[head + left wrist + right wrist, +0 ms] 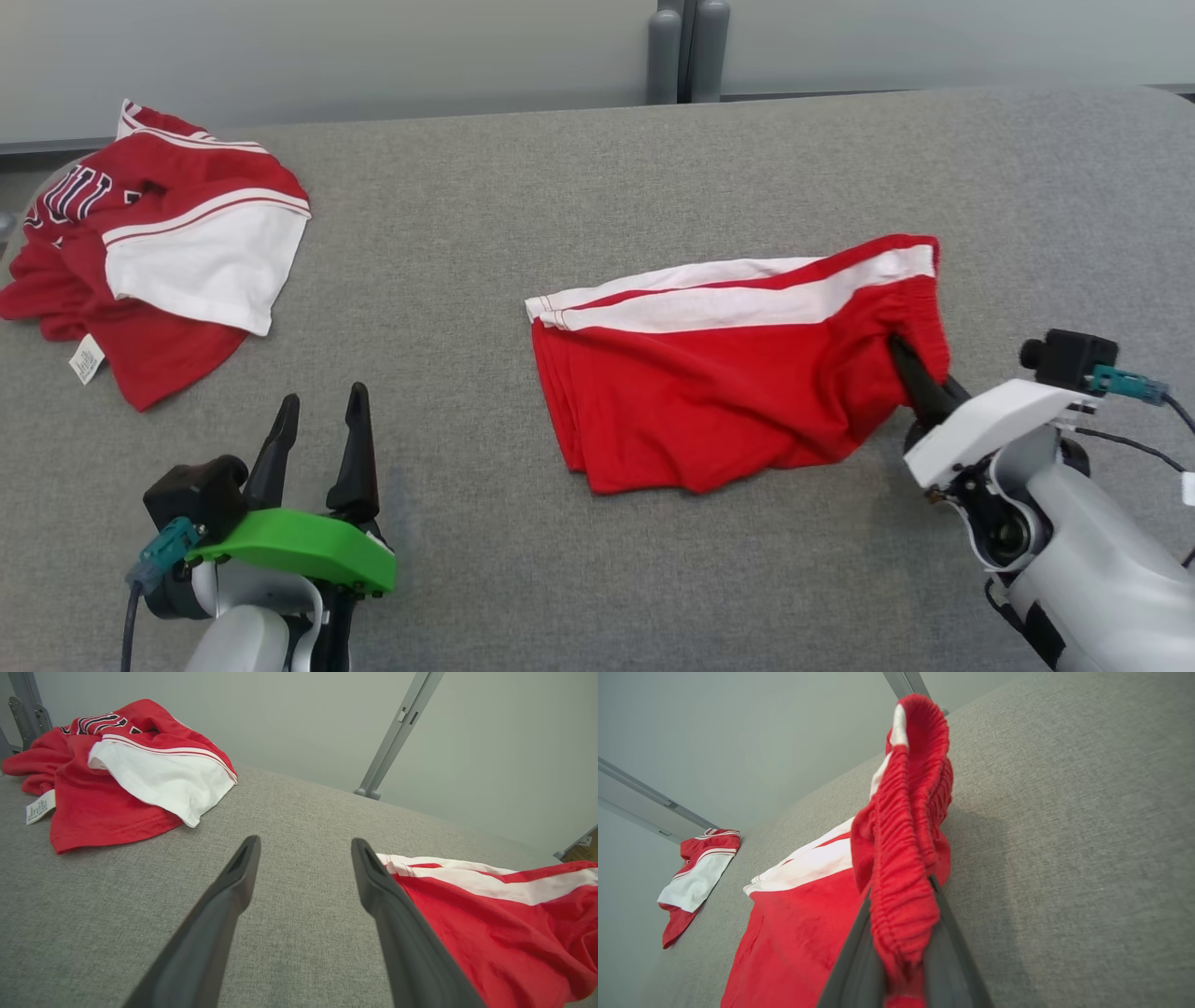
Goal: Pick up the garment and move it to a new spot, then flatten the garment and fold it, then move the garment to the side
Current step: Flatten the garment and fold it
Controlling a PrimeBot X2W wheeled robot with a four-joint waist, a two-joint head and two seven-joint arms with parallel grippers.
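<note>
Head view: right gripper (907, 366) pinches red garment (728, 373) at its waistband (926, 308); left gripper (323, 399) spread, well apart

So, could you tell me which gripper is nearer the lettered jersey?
The left. The left gripper sits open near the jersey, not touching it; the right gripper is across the table, shut on the red shorts at the waistband.
</note>
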